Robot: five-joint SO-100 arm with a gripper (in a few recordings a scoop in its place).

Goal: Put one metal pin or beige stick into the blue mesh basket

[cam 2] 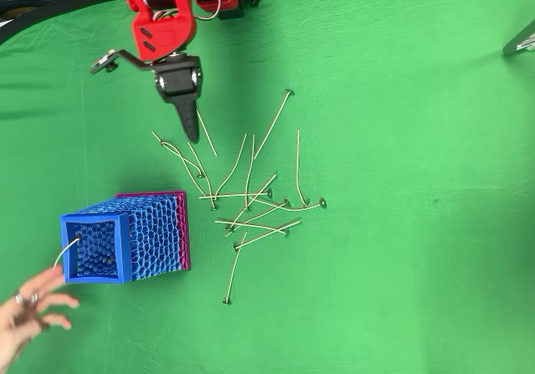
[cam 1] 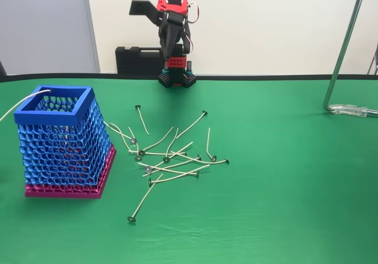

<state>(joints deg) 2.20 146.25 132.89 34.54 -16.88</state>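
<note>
The blue mesh basket [cam 1: 56,140] [cam 2: 125,240] stands on its magenta base at the left of the green table. One beige pin [cam 1: 23,103] [cam 2: 67,253] leans in it, poking out over the rim to the left. Several more pins [cam 1: 171,157] [cam 2: 251,202] lie scattered and crossed to the right of the basket, one of them [cam 1: 144,198] [cam 2: 235,267] apart at the near side. My gripper [cam 1: 170,50] [cam 2: 191,131] hangs at the back on the folded red and black arm, above the far edge of the pile, shut and holding nothing.
A person's hand [cam 2: 29,311] hovers with spread fingers beside the basket's outer corner. A bent metal stand [cam 1: 342,51] rests on the table at the right. A black case [cam 1: 139,60] sits behind the arm's base. Open green cloth lies right of the pins.
</note>
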